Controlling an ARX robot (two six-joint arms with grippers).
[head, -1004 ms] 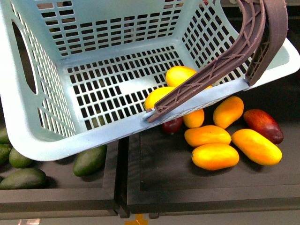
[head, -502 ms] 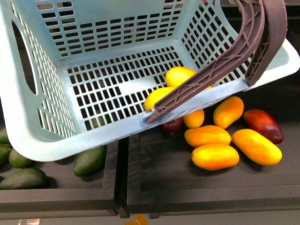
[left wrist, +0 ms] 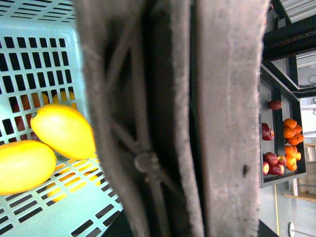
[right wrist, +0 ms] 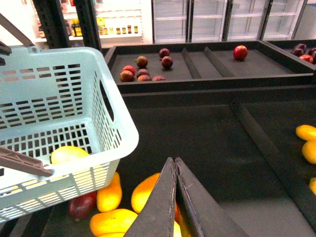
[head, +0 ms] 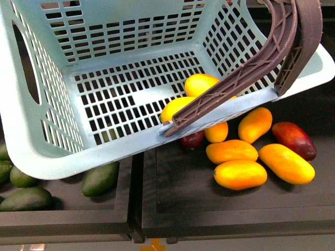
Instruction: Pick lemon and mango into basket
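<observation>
The turquoise basket (head: 78,163) hangs tilted over the shelf trays and fills the upper front view. Its brown handle (head: 246,63) crosses the near rim. That handle (left wrist: 173,118) fills the left wrist view, where my left gripper is shut on it, its fingers hidden. Two yellow oval fruits (head: 201,83) (head: 177,107) lie on the basket floor; I cannot tell which is the lemon and which the mango. Several yellow-orange mangoes (head: 241,174) lie in the tray below. My right gripper (right wrist: 173,160) is shut and empty, in front of those mangoes (right wrist: 143,192), beside the basket (right wrist: 118,123).
Dark green oval fruits (head: 99,179) lie in the left tray, under the basket's corner. A dark red mango (head: 294,139) sits at the right of the pile. A raised divider (head: 137,209) separates the trays. Red fruits (right wrist: 143,74) fill back trays, and more yellow fruits (right wrist: 307,132) lie at the right.
</observation>
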